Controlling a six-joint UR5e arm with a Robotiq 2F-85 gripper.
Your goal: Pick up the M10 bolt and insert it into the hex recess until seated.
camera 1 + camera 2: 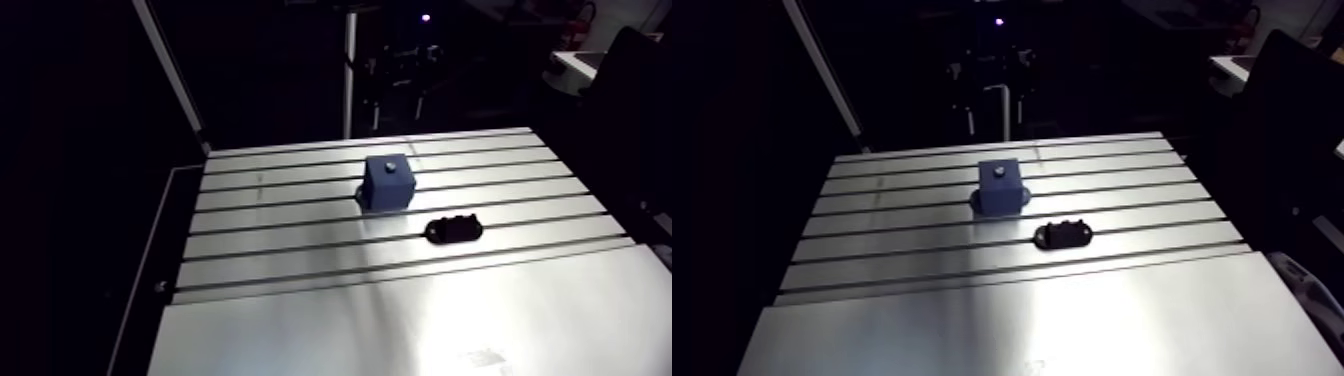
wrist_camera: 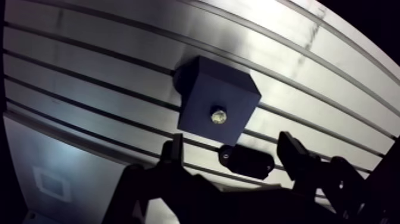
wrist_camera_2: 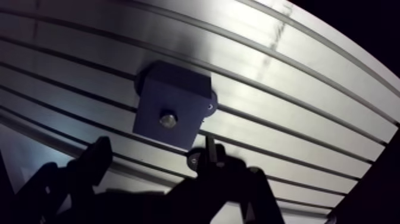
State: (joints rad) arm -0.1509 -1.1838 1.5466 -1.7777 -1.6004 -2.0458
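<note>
**Bolt appears to be in the block; fingers apart and empty**

We see a small bright metal disc, which we take for the M10 bolt [image 2: 218,116], in the middle of the top face of the blue block [image 2: 202,89]. The block stands on the slotted counter [image 1: 400,310]. The bolt fills the spot where the hex recess should be, so we cannot make out the recess's outline. Just beside the block lies a black holder [image 1: 453,229]. It looks empty to us, though it is too dark to be sure.

In the wrist view the gripper [image 2: 231,140] hangs above the counter, offset from the block towards the holder. Its fingers [image 2: 176,149] are spread wide, with nothing held between them and nothing touching them.

We judge the insertion to be largely done. The step in hand is then to confirm that the bolt is seated. To do that well, we would:

- keep the fingers spread and clear of the block's edges;
- check that the bolt sits level and square to the top face, not tilted.

If the bolt stands proud, we would centre directly over its axis. We would then come straight down and press with no sideways load. We see no clamp on the block, so a skewed push could slide it along the slots.
</note>
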